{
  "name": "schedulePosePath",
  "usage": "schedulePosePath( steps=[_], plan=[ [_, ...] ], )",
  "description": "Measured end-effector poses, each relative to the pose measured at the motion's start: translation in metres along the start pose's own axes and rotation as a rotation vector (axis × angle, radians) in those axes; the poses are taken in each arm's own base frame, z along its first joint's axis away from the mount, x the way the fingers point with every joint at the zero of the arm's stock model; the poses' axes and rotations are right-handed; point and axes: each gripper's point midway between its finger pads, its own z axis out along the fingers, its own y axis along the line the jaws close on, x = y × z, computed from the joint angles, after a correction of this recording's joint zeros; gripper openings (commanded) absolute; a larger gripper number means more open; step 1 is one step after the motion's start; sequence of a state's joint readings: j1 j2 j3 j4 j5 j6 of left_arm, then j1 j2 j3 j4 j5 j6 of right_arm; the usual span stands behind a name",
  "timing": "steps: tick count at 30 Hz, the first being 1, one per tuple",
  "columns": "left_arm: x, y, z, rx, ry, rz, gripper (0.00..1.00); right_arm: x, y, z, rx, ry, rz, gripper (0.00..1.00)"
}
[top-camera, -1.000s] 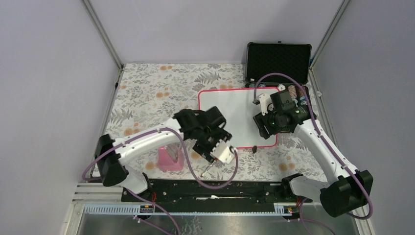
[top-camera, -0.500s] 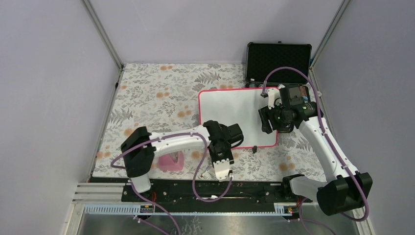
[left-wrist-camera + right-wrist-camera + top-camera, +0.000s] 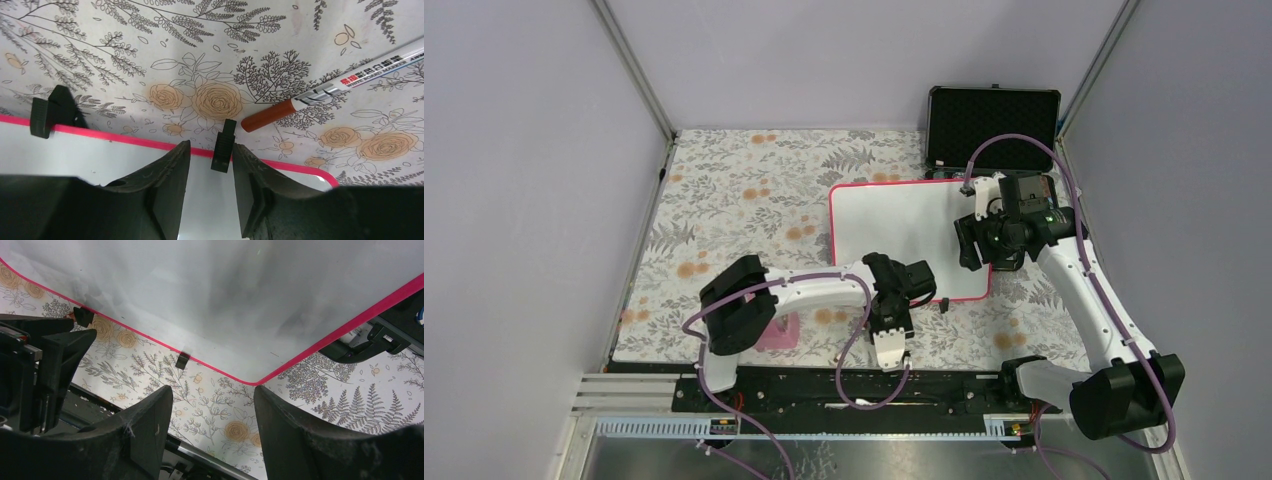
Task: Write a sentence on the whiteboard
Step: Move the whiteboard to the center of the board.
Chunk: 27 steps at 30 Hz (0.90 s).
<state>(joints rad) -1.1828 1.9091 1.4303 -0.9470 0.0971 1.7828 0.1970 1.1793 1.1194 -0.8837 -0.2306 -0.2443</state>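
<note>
The whiteboard (image 3: 894, 225) lies flat on the flowered cloth, its pink frame (image 3: 125, 140) running across the left wrist view. No sentence shows on its white face. My left gripper (image 3: 891, 303) hangs over the board's near edge, jaws part open (image 3: 211, 167). One black foot (image 3: 222, 145) stands between the fingertips, close to the right one, not clamped. A whiteboard marker (image 3: 320, 95) with a brown cap lies on the cloth just past that edge. My right gripper (image 3: 974, 252) hovers open (image 3: 212, 412) above the board's near right corner (image 3: 255, 382), holding nothing.
An open black foam-lined case (image 3: 994, 122) stands at the back right, its lower half (image 3: 360, 346) beside the board. A pink object (image 3: 774, 328) sits on the cloth by the left arm. A second black foot (image 3: 50, 111) is on the same edge.
My left arm has swung right and down to the board's near edge, and its jaws have narrowed. My right gripper has stayed almost in place over the board's right side.
</note>
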Motion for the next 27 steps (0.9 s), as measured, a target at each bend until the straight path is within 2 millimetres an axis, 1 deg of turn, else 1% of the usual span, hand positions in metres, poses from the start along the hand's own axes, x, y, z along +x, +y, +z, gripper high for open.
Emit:
schedulePosePath(
  steps=[4,6,12,18,21,27],
  plan=[
    [0.005,-0.002,0.008,0.023,0.019,0.003,0.43,0.0,-0.001,0.0,0.002,0.0,0.006,0.69],
    [0.008,-0.003,0.011,0.034,0.03,0.001,0.41,0.0,-0.001,0.0,0.002,-0.001,0.008,0.69],
    [0.019,-0.009,0.02,0.069,0.057,-0.02,0.27,0.0,-0.002,-0.001,0.006,-0.005,0.013,0.69],
    [0.024,-0.014,0.022,0.083,0.059,-0.044,0.13,0.0,-0.002,-0.003,0.007,-0.011,0.012,0.69],
    [0.024,-0.014,0.022,0.079,0.062,-0.064,0.09,0.0,-0.002,-0.003,0.008,-0.011,0.013,0.7],
    [0.029,-0.018,0.022,0.074,0.076,-0.124,0.04,0.0,-0.003,-0.004,0.009,-0.014,0.016,0.7]
  ],
)
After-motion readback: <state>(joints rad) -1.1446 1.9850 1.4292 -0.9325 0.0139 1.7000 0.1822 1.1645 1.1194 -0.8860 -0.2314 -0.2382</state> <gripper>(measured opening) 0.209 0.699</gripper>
